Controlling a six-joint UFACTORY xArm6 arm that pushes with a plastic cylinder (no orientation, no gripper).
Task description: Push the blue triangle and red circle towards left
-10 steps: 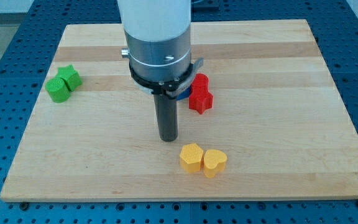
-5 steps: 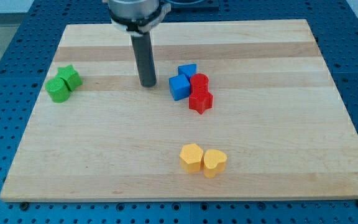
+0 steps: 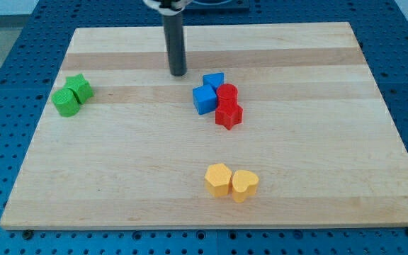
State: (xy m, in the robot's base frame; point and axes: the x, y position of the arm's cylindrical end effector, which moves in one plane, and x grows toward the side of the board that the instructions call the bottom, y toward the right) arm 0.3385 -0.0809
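Yellow pair: a yellow hexagon-like block (image 3: 217, 179) and a yellow heart (image 3: 244, 185) sit touching, nearest the view's bottom, well apart from everything else.
Red star-shaped block (image 3: 228, 114): lower end of the central cluster, touching the red circle at its 12 o'clock.
Red circle (image 3: 227, 93): middle of the cluster, pressed against the blue blocks on its 9 to 11 o'clock side.
Blue cube (image 3: 205, 99): the cluster's left edge.
Blue triangle (image 3: 214, 80): top of the cluster, its shape partly masked by its neighbours.
Green pair: a green round block (image 3: 66, 103) and a green star (image 3: 81, 87) touch, far toward the view's left.
My tip (image 3: 178, 73): on the bench (image 3: 119, 177), at roughly 10 o'clock from the blue triangle, near but clear of it.
Jaws: none fitted, only a rod, so no open or closed state exists.
Step in hand: approach, I judge; no contact yet.
Next move: circle to the cluster's 3 o'clock side, then sweep toward 9 o'clock.
Hidden: the arm above the rod is cut off at the view's top.
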